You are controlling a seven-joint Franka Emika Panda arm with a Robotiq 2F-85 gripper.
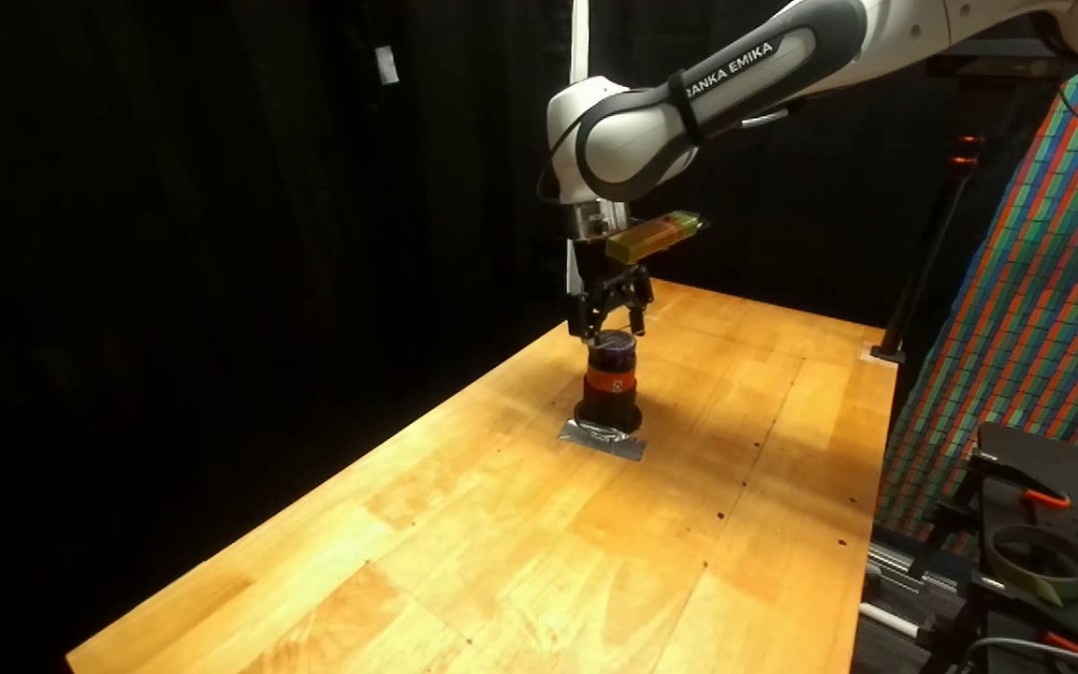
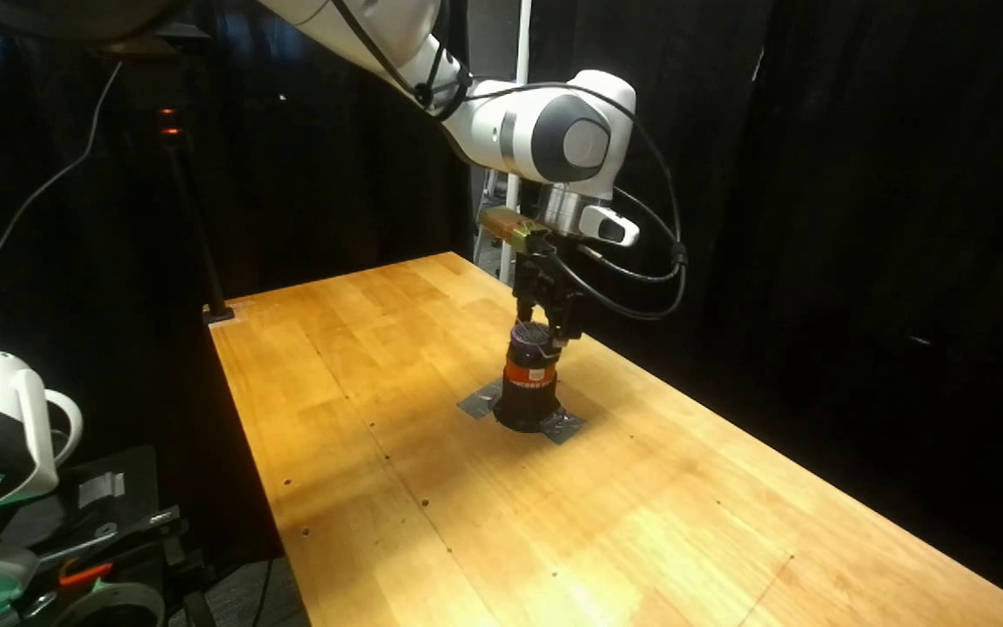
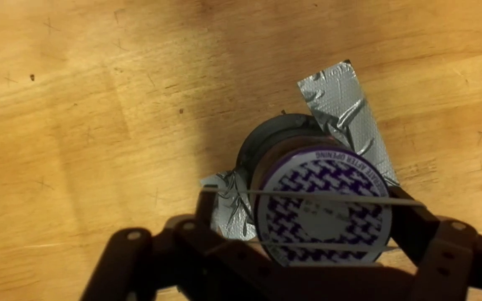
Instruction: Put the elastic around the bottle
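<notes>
The bottle (image 1: 611,379) is a squat dark jar with an orange-red band. It stands upright on a black base on the table in both exterior views (image 2: 529,373). In the wrist view its purple-and-white lid (image 3: 324,223) is seen from above. My gripper (image 3: 308,198) is open, its fingers spread over the lid. The pale elastic (image 3: 318,196) is stretched between the two fingers, its strands crossing above the lid. In both exterior views the gripper (image 1: 612,330) is just above the bottle's top (image 2: 543,329). Whether a finger touches the lid, I cannot tell.
Silver tape (image 3: 345,100) lies on the wooden table (image 1: 502,534) and reaches the black base on both sides (image 2: 564,427). A thin black post (image 1: 923,271) stands at a table corner. A dark side cart (image 1: 1044,468) with a tape roll stands beside the table.
</notes>
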